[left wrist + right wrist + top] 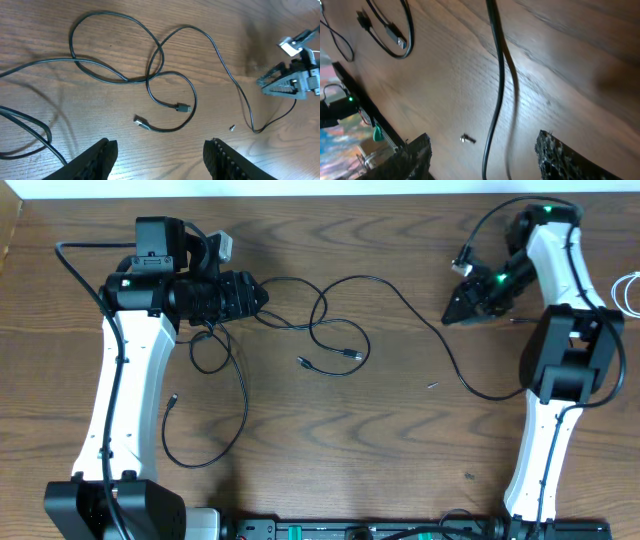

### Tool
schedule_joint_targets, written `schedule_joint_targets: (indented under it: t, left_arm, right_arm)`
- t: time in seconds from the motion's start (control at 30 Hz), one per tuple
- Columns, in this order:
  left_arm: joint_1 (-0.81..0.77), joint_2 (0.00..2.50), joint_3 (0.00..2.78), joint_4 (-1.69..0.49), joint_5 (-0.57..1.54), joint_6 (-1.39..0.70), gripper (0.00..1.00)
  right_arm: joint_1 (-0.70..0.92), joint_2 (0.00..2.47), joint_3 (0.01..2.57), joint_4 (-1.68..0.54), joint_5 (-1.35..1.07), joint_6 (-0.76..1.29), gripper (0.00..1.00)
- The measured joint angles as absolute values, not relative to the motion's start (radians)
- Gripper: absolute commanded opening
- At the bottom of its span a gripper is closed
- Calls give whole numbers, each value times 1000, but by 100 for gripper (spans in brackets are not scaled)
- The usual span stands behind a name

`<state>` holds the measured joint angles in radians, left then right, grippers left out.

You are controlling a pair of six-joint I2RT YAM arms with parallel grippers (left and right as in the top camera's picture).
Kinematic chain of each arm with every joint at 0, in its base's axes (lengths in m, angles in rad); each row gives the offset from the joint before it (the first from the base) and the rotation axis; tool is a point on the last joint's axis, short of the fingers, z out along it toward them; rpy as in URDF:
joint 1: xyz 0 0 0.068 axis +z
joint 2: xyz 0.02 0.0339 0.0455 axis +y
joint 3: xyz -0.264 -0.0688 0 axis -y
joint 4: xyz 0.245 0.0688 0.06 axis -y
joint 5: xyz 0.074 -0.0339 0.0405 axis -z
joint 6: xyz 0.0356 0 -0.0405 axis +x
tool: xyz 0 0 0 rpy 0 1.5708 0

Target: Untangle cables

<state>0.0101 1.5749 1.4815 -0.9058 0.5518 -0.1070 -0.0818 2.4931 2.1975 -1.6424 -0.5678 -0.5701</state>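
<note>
Several thin black cables (322, 320) lie looped over one another at the table's middle, with two small plugs (352, 354) near each other. In the left wrist view the loops (150, 75) and the plugs (184, 107) lie ahead of my left gripper (160, 150), which is open and empty. In the overhead view my left gripper (258, 298) is at the loops' left end. One long cable (465, 380) runs right. My right gripper (452, 315) is open, and this cable (497, 90) lies just ahead of its fingers (484, 142). A white cable (628, 290) lies at the far right edge.
Another black cable (215, 415) loops beside the left arm, its plug (172, 400) near the arm. A tiny metal bit (432, 386) lies on the wooden table (380, 440); it also shows in the right wrist view (467, 139). The right arm's elbow hangs over the long cable's right part.
</note>
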Motion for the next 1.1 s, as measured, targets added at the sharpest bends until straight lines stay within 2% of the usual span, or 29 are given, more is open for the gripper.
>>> schedule_joint_targets:
  t: [0.63,0.93,1.1]
  left_arm:
    - [10,1575,1481,-905,552,-107,61]
    - [10,1575,1481,-905,552,-107,61]
    - [10,1575,1481,-905,551,-107,61]
  right_arm:
    - [12,2586,2170,-1590,-664,-587,67]
    - [52,2564,2033,-1536,-799,-588,64]
    - [81,2561,1985,-1511,-866,-588,58]
